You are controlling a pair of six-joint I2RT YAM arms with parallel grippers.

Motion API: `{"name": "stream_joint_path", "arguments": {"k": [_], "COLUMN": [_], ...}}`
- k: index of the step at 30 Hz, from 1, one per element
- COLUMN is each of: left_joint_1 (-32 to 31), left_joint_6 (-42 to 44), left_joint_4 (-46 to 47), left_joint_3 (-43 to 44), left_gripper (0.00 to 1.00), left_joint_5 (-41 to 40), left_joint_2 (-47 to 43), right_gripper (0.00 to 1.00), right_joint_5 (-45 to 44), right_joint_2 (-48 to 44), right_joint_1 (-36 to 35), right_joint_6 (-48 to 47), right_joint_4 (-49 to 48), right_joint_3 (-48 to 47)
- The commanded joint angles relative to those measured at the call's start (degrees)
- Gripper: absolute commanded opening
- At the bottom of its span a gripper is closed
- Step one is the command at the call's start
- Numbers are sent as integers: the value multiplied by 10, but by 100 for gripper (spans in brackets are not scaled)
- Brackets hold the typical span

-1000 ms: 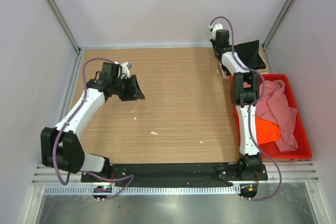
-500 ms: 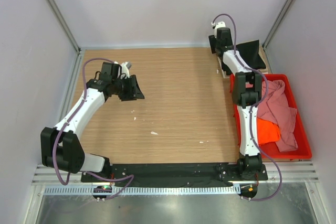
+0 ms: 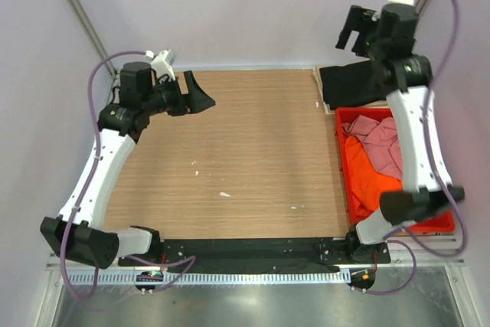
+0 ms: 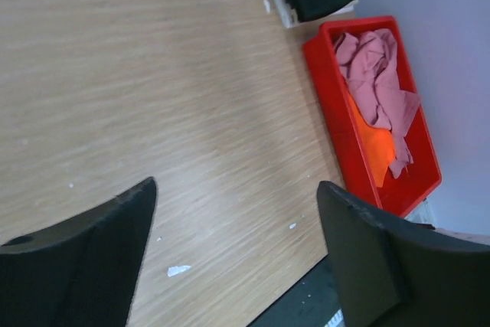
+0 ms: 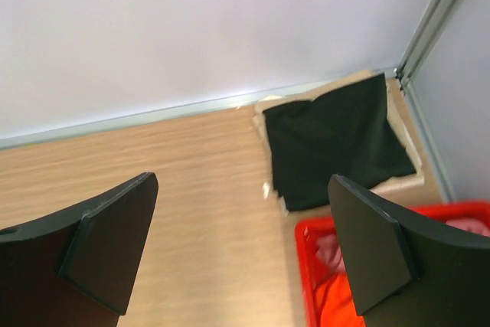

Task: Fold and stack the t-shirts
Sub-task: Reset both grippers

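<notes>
Top external view: the wooden surface (image 3: 253, 151) lies bare across its middle, apart from a few small white scraps (image 3: 224, 194). The left arm (image 3: 99, 158) reaches up over the far left part of it, and the left jaws stand wide apart with nothing between them. The left wrist view confirms this: both dark fingers (image 4: 84, 258) frame open wood grain and touch no cloth.

The right arm (image 3: 417, 128) is lifted high toward the back wall, above the far right corner. The right jaws are likewise spread and empty. In the right wrist view their fingers (image 5: 99, 243) hang well above everything below.

The black t-shirt (image 3: 351, 82) lies folded into a flat rectangle in the far right corner, well apart from both sets of jaws. From the right wrist camera the black t-shirt (image 5: 337, 139) rests on top of the tan t-shirt (image 5: 398, 185), which shows only as a narrow pale border around it.

Just in front of that stack, along the right edge of the surface, sits the red crate (image 3: 342, 155). The pink t-shirt (image 3: 379, 139) lies crumpled in its far half, draped over the orange t-shirt (image 3: 366, 181), which fills the near half. Both are unfolded. The left wrist view shows the same crate (image 4: 329, 112), with pink cloth (image 4: 375, 74) over orange cloth (image 4: 375, 147).
</notes>
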State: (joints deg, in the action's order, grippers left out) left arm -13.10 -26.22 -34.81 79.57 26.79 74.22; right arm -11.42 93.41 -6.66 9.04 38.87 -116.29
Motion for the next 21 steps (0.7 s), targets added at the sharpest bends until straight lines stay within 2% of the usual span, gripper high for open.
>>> {"name": "stream_joint_path", "arguments": {"k": [1, 2, 5, 7, 12, 17, 21], "left_joint_1": [3, 3, 3, 3, 3, 2, 2], "left_joint_6": [-16, -19, -42, -54, -59, -69, -60], "left_joint_4": [4, 2, 4, 4, 3, 45, 26], "left_joint_3": [31, 27, 3, -16, -64, -119, -128], "left_gripper": [94, 100, 100, 100, 100, 100, 100], "left_joint_5": [34, 38, 52, 49, 46, 93, 81], "left_joint_2": [-39, -43, -62, -78, -136, -211, -239], "right_gripper": [100, 100, 100, 100, 100, 100, 100], "right_joint_5": [35, 26, 40, 93, 144, 157, 166], "right_joint_2": [-94, -136, -223, -264, -392, -445, -451], "right_joint_1": [-2, -2, -2, -1, -2, -2, -2], "right_joint_6": [89, 97, 128, 139, 171, 194, 211], "right_joint_4": [129, 141, 161, 141, 107, 81, 75], "right_joint_3": [94, 110, 179, 249, 400, 463, 466]}}
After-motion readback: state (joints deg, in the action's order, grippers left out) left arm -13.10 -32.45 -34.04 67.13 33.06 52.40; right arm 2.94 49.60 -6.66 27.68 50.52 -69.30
